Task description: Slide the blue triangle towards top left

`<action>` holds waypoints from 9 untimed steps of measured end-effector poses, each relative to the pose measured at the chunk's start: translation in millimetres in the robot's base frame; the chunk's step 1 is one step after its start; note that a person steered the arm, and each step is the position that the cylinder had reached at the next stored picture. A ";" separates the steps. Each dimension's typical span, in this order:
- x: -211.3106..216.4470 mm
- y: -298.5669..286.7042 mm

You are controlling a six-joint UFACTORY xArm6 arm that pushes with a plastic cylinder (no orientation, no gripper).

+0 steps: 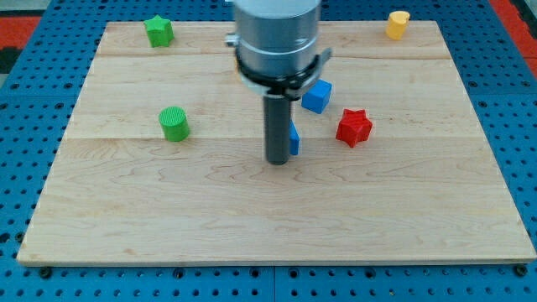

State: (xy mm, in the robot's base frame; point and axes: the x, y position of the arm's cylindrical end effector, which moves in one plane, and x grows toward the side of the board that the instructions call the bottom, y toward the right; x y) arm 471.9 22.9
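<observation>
surface: pale wooden board (168, 218) | under it: blue perforated panel (520, 126) | corners: red patches (17, 21)

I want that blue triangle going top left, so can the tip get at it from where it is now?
Probably yes, but from the wrong side. My tip is right against the blue triangle, on its left and largely hiding it. To push it top-left, it likely must circle to its lower right, which looks free.
</observation>
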 end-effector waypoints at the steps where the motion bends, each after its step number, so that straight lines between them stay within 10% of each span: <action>1: -26.9 15.6; 6: -94.1 -35.8; 9: -115.2 41.2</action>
State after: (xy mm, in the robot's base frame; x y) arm 356.7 64.0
